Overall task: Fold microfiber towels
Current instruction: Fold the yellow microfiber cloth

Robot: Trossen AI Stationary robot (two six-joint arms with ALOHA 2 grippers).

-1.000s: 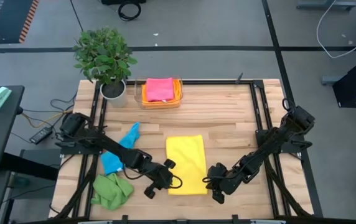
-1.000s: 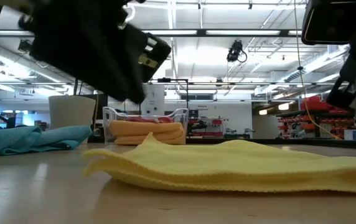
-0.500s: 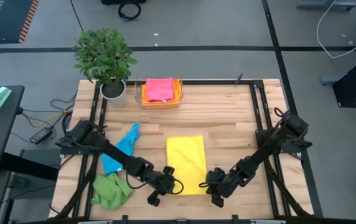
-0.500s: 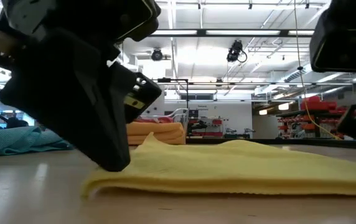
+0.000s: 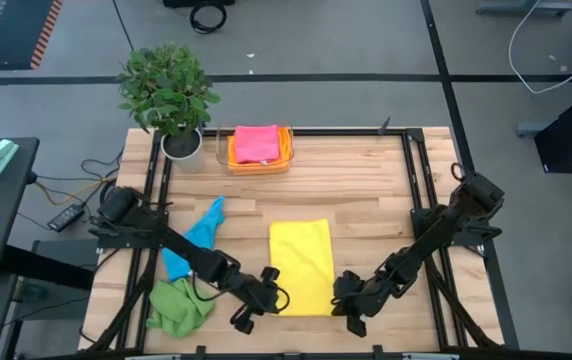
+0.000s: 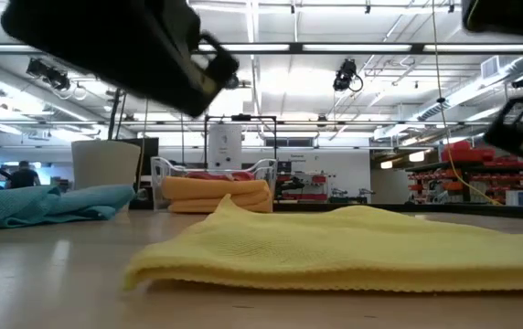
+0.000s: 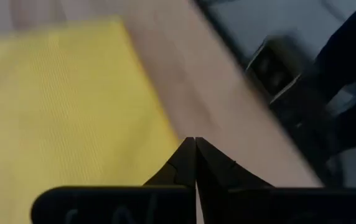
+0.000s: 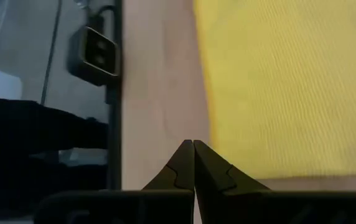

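Note:
A yellow microfiber towel [image 5: 301,265] lies folded and flat on the wooden table, its near edge [image 6: 243,270] resting on the wood. My left gripper [image 5: 276,295] is shut and hangs just above the towel's near left corner [image 7: 159,134]. My right gripper [image 5: 342,296] is shut too, over bare wood beside the towel's near right edge [image 8: 228,124]. Neither has anything between its fingers. In the low view both hands are raised clear of the cloth.
A blue towel [image 5: 191,245] and a crumpled green towel [image 5: 178,307] lie at the near left. At the far side stand a clear tray [image 5: 259,160] holding pink and orange towels and a potted plant [image 5: 171,95]. Bare wood stretches right of the yellow towel.
My left gripper came down onto the yellow towel's near left corner and has risen clear again. The towel's near left layers, which gaped apart, now lie flat together. My right gripper has drawn up and slightly away from the cloth.

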